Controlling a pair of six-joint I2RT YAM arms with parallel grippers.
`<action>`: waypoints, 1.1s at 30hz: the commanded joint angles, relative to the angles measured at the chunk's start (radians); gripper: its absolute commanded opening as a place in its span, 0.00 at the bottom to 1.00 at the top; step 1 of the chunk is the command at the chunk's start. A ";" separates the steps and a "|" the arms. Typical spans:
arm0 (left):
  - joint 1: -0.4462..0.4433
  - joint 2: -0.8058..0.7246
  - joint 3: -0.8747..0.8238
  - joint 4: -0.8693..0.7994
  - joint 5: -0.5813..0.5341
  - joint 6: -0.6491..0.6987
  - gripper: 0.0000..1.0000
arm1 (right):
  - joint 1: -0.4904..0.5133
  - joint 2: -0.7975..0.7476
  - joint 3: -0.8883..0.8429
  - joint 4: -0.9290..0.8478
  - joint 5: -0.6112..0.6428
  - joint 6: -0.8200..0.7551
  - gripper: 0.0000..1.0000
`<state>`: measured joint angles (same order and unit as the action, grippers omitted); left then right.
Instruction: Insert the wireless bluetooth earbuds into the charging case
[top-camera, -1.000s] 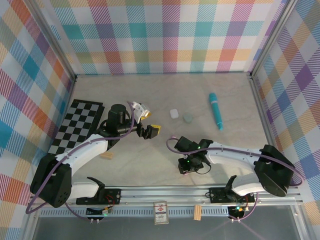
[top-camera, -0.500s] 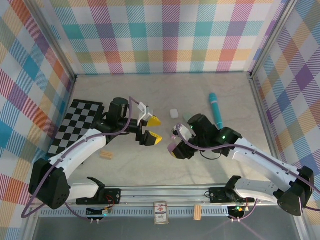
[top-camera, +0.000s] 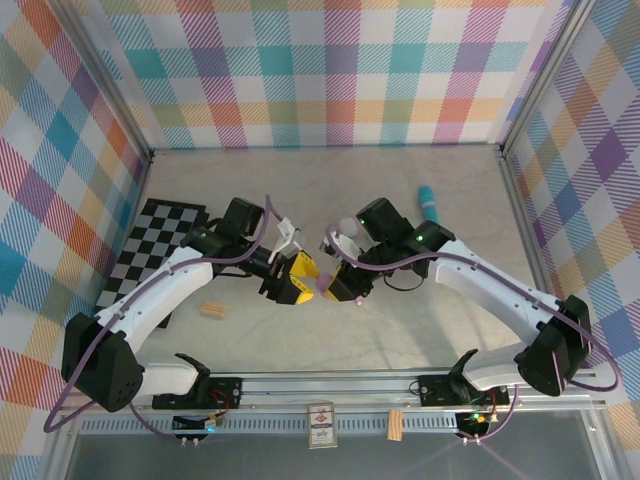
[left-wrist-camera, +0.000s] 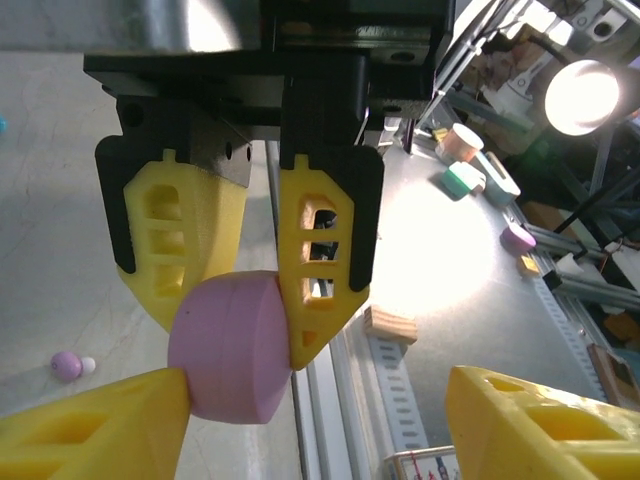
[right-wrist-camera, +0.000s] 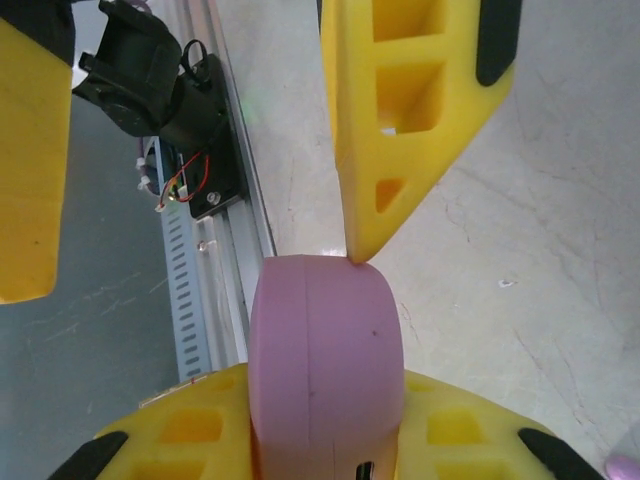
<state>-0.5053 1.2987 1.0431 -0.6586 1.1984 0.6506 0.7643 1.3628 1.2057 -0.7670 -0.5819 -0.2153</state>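
Seen from above, two robot arms meet over the middle of a pale stone-patterned table (top-camera: 440, 330), inside walls of bright plaid. The right gripper (top-camera: 338, 283) is clamped on a round pink-purple charging case (left-wrist-camera: 232, 350), which it holds in the air between its yellow fingers (left-wrist-camera: 322, 240); the case appears closed. The left gripper (top-camera: 301, 277) faces it from the opposite side with its jaws spread apart. In the right wrist view, the tip of one left finger (right-wrist-camera: 420, 130) touches the rim of the case, while the other stands well apart from it.

In the left wrist view, one tiny pink-purple earbud (left-wrist-camera: 68, 366) with a whitish tip lies on the table below, well apart from the case and not in it.

From above, a teal cylinder (top-camera: 428, 200) lies behind the right arm, and a small whitish case (top-camera: 347, 226) sits just beside that arm's wrist. A black-and-white checkered mat (top-camera: 150, 250) lies to the left, with a small wooden block (top-camera: 212, 311) near it.
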 joint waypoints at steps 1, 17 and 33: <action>-0.015 0.009 0.031 -0.092 0.069 0.092 0.64 | -0.010 0.016 0.051 0.061 -0.083 -0.054 0.08; -0.004 0.002 0.005 0.097 0.018 -0.072 0.72 | -0.010 0.023 0.044 0.081 -0.133 -0.046 0.06; -0.002 0.001 0.030 0.069 0.023 -0.091 0.21 | -0.016 -0.011 0.039 0.091 -0.044 -0.050 0.35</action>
<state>-0.5053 1.3033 1.0405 -0.5797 1.1770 0.5678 0.7605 1.3815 1.2297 -0.7113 -0.6739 -0.2691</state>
